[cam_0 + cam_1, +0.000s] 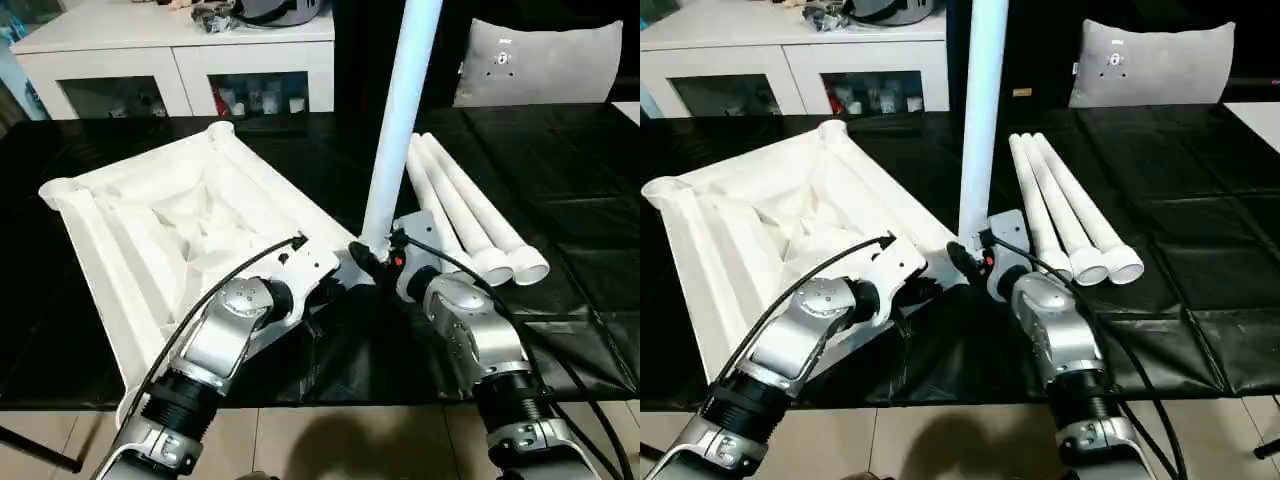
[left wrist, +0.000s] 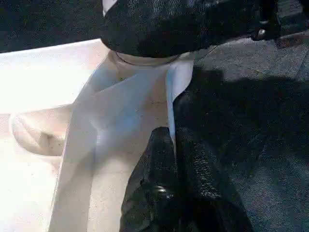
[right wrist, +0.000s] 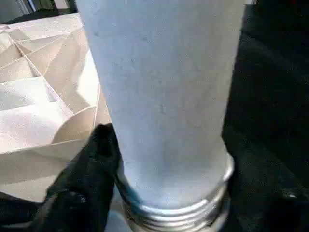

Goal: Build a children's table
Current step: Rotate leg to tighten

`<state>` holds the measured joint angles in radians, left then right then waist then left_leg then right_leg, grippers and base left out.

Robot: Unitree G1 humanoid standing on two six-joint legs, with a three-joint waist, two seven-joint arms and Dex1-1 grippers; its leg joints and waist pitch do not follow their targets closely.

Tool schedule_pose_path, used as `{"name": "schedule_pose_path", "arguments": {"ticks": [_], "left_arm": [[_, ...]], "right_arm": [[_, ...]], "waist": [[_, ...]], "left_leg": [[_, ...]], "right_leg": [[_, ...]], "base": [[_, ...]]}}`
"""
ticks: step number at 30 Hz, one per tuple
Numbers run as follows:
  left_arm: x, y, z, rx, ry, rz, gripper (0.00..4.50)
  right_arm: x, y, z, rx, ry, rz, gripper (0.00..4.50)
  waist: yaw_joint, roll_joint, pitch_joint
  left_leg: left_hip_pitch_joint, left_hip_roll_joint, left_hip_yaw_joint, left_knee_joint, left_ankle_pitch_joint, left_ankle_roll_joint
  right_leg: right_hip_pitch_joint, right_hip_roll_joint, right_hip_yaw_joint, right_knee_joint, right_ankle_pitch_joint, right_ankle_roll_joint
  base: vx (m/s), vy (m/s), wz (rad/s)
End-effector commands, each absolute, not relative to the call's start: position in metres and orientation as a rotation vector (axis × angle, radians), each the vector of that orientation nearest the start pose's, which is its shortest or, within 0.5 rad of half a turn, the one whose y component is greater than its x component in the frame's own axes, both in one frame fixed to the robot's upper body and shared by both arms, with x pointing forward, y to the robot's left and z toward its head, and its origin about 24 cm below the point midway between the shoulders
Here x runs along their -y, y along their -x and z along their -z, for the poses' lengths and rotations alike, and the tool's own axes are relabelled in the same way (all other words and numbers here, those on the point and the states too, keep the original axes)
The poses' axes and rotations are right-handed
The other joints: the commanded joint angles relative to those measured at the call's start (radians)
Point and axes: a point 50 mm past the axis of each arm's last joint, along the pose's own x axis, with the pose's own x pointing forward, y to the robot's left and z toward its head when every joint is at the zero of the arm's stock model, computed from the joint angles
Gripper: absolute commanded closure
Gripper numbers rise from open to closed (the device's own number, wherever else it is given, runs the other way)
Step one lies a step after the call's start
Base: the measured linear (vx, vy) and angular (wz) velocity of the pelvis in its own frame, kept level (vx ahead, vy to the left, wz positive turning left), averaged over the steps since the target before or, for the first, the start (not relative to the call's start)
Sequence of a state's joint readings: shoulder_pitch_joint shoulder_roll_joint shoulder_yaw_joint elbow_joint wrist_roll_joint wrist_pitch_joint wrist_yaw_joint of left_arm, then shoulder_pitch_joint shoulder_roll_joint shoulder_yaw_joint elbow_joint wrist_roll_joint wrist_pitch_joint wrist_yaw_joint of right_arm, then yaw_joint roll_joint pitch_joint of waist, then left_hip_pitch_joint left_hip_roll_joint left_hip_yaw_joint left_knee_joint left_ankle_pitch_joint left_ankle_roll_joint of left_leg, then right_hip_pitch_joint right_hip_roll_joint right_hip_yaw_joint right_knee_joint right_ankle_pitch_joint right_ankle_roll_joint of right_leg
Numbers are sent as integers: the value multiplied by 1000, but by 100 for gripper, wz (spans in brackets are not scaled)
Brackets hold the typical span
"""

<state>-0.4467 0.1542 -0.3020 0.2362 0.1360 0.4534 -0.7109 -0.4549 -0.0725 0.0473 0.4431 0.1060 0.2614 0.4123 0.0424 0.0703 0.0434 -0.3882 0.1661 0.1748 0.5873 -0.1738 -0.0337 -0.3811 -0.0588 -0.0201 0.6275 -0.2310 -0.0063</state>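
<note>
The white tabletop (image 1: 150, 230) lies upside down on the black-covered table, ribs and round corner sockets facing up. One white leg (image 1: 400, 120) stands upright at its near right corner, and its threaded end (image 3: 178, 212) shows in the right wrist view. My right gripper (image 1: 968, 258) is partly open at the base of this leg, one black finger (image 3: 96, 159) lying against it. My left gripper (image 2: 173, 137) is shut on the thin edge wall of the tabletop (image 2: 120, 111), just left of that corner. Three more legs (image 1: 460, 205) lie side by side to the right.
A white cabinet with glass doors (image 1: 180, 60) stands behind the table, and a grey cushion (image 1: 545, 62) at the back right. The black cover (image 1: 580, 180) stretches to the right of the lying legs. The table's front edge (image 1: 350, 405) runs just under my forearms.
</note>
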Motion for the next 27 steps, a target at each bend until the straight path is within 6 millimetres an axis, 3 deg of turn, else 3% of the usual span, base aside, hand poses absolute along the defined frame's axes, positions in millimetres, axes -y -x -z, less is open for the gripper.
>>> {"name": "schedule_pose_path", "arguments": {"ticks": [1,2,8,10,13,14,15,16,18,19,21,26,27], "left_arm": [[-49,-303,-76,-255,-425,1031,450],[-53,-305,-75,-256,-443,1020,450],[-69,-313,-72,-263,-467,1019,450],[-73,-314,-70,-275,-472,1039,450],[-79,-315,-68,-285,-482,1073,450],[-79,-315,-68,-285,-482,1073,450],[-81,-315,-68,-289,-483,1117,450],[-81,-315,-68,-289,-483,1117,450],[-85,-310,-64,-307,-530,1244,450],[-85,-309,-64,-310,-535,1259,450],[-89,-306,-61,-329,-566,1335,450],[-98,-303,-58,-363,-652,1437,450],[-100,-303,-58,-370,-667,1453,450]], "right_arm": [[82,-313,-23,-361,-47,-624,103],[85,-314,-24,-346,-38,-617,72],[105,-309,-35,-265,-16,-688,25],[113,-304,-38,-241,13,-752,20],[126,-298,-43,-212,82,-845,6],[127,-298,-43,-211,82,-846,6],[139,-295,-45,-219,128,-892,6],[139,-295,-45,-219,128,-892,6],[157,-296,-51,-234,190,-933,6],[159,-296,-52,-236,196,-936,6],[166,-297,-56,-248,237,-980,6],[172,-296,-62,-269,281,-1090,6],[172,-295,-62,-276,287,-1123,6]], "waist": [[9,-4,-54],[13,-4,-55],[27,-1,-56],[35,5,-61],[44,4,-64],[46,8,-62],[48,15,-64],[49,10,-65],[52,19,-67],[52,18,-66],[54,26,-67],[65,30,-68],[66,23,-67]], "left_leg": [[16,56,-28,-72,-233,16],[15,56,-27,-71,-223,17],[18,57,-26,-70,-216,24],[16,58,-28,-66,-191,32],[14,59,-27,-62,-149,49],[15,58,-25,-60,-156,51],[17,59,-26,-59,-168,51],[17,59,-26,-57,-163,56],[13,59,-27,-54,-146,70],[11,58,-26,-52,-137,81],[12,61,-26,-50,-139,90],[15,67,-24,-48,-153,94],[15,68,-24,-50,-153,92]], "right_leg": [[29,-78,36,-91,-122,-207],[30,-78,36,-89,-100,-208],[33,-78,35,-88,-58,-200],[37,-78,34,-82,-8,-199],[37,-78,30,-73,83,-215],[37,-77,30,-76,83,-218],[38,-78,29,-76,83,-223],[40,-78,28,-76,91,-225],[43,-79,25,-70,108,-234],[42,-79,24,-71,108,-238],[41,-82,21,-72,89,-248],[37,-84,17,-71,58,-260],[38,-84,17,-71,56,-261]], "base": [[0,0,0],[0,0,0],[0,0,0],[0,0,0],[0,0,0],[0,0,0],[0,0,0],[0,0,0],[0,0,0],[0,0,0],[0,0,0],[0,0,0],[0,0,0]]}}
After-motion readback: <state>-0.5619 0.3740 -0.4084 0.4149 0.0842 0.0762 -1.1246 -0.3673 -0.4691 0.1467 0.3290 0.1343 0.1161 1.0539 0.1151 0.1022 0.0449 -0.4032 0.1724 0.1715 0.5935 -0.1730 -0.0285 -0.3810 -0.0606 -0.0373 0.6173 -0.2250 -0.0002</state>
